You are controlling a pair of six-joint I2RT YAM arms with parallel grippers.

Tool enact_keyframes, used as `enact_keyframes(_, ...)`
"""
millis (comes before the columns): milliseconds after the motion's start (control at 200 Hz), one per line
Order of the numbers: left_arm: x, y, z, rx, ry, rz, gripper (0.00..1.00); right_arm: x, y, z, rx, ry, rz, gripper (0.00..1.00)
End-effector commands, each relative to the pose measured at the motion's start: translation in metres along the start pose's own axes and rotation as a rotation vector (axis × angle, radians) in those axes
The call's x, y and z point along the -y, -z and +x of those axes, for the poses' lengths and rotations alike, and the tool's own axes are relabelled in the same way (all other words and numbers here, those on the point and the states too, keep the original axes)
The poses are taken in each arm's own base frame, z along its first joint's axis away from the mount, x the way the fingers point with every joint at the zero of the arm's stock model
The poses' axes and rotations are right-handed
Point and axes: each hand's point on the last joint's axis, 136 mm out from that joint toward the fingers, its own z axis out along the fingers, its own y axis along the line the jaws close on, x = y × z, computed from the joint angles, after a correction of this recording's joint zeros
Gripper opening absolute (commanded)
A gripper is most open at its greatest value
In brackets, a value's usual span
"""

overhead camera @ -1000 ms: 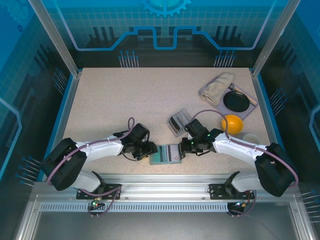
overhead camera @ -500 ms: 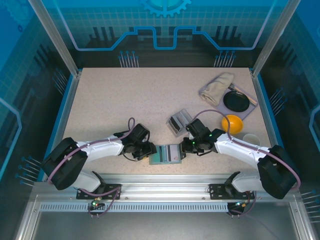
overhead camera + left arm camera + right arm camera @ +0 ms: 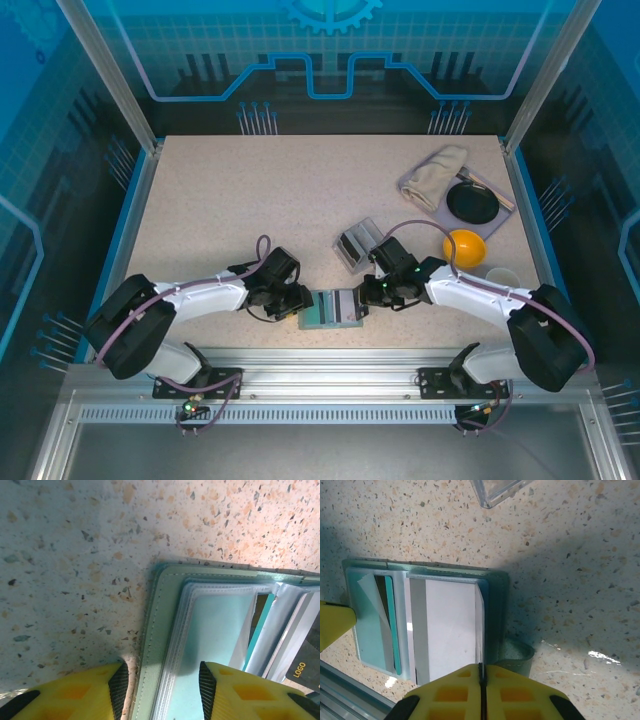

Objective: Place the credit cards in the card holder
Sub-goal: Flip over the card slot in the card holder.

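One black card (image 3: 450,625) sat at right side of card holder (image 3: 499,610), frame ctr; right gripper (image 3: 481,667) clamped it, left gripper (image 3: 161,680) hung released; insertion incomplete.

We are looking into a robotics lab cell: two robot arms (image 3: 200,296) are bolted to a metal rail (image 3: 320,366) at the near edge of a speckled tabletop (image 3: 250,200). Aluminium posts (image 3: 108,72) frame it, and around it we see blue panels (image 3: 400,30) printed with a gear and circuit lines.
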Motion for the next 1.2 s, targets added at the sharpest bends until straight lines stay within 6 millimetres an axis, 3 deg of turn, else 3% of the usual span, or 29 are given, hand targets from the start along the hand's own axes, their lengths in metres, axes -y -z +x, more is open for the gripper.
enact_keyframes(0, 0.001, -0.008, 0.002, -0.009, -0.01, -0.01, 0.45, 0.012, 0.004, 0.0, 0.006, -0.021, 0.048, 0.08)
enact_keyframes(205, 0.001, -0.008, 0.001, -0.009, -0.01, -0.009, 0.44, 0.009, 0.009, -0.002, 0.019, -0.022, 0.017, 0.08)
enact_keyframes(590, 0.0, -0.011, 0.002, -0.017, -0.004, -0.006, 0.43, 0.007, -0.007, 0.003, -0.02, -0.046, -0.019, 0.08)
enact_keyframes(940, 0.001, -0.015, 0.004, -0.027, -0.003, -0.002, 0.4, 0.0, -0.005, -0.001, -0.003, -0.087, -0.092, 0.09)
enact_keyframes(1195, 0.0, -0.014, 0.003, -0.021, 0.002, -0.004, 0.39, 0.023, -0.004, 0.005, 0.011, -0.138, -0.043, 0.08)
